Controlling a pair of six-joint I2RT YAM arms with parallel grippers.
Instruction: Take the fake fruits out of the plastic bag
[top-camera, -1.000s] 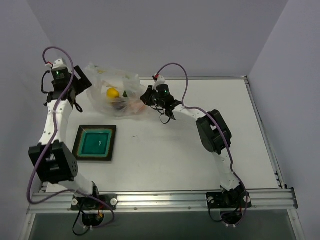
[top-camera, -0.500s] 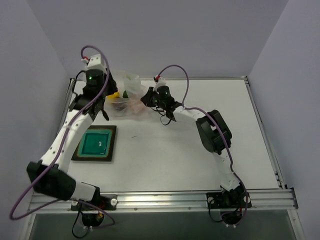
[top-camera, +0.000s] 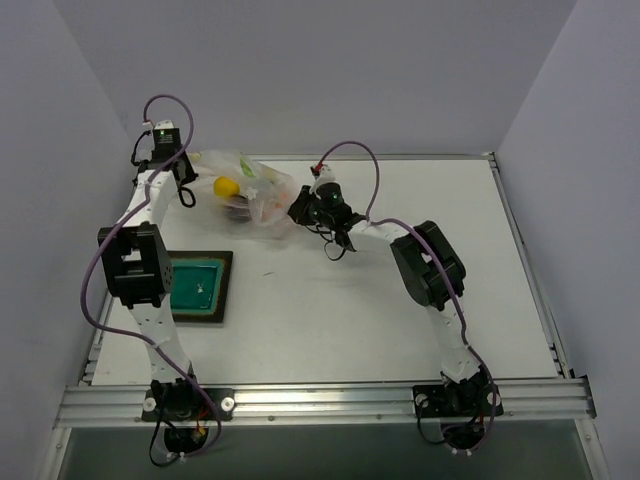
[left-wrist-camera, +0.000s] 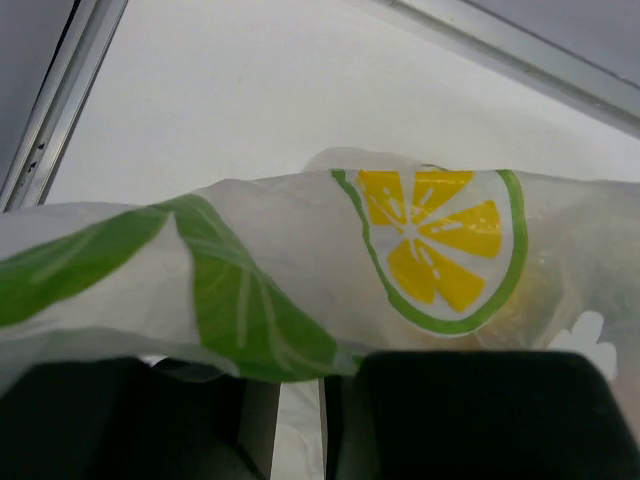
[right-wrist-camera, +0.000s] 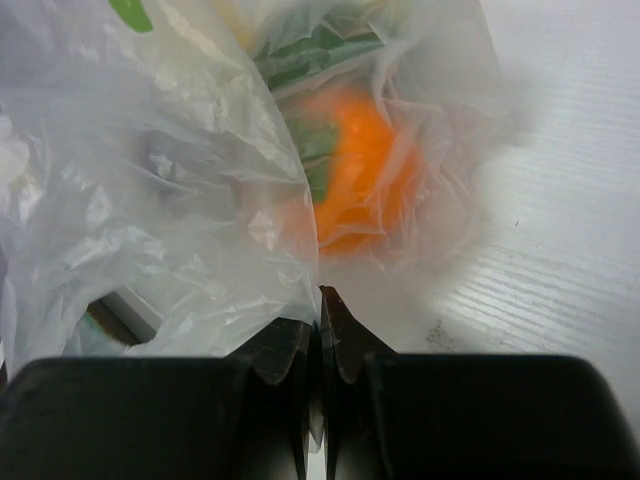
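Right gripper (right-wrist-camera: 320, 300) first: clamped hard, a fold of the bag (right-wrist-camera: 170, 180) nipped between its tips. The left gripper (left-wrist-camera: 300, 375) had its fingers nearly together with a strip of film running down the slit. It looked pinched there too, though the draped bag hid the tips.

The bag was stretched between the two at the far left of the table (top-camera: 400, 300), beyond the tray (top-camera: 190, 256).

That film looked thin, crinkly and slippery: light, floppy, and likely to slide out of a grip or tear. A bunched fold near the closed end seemed the best hold, so the mouth could tip down. The fruits (top-camera: 228, 187) inside looked hard, glossy and light, apt to roll once free.

- One bag and one tray.
- Through the film, a yellow fruit (top-camera: 225, 185), an orange fruit (right-wrist-camera: 355, 190) and a dark shape (top-camera: 238, 208) beside the yellow.
- A green patch was either fruit or print; no telling which.
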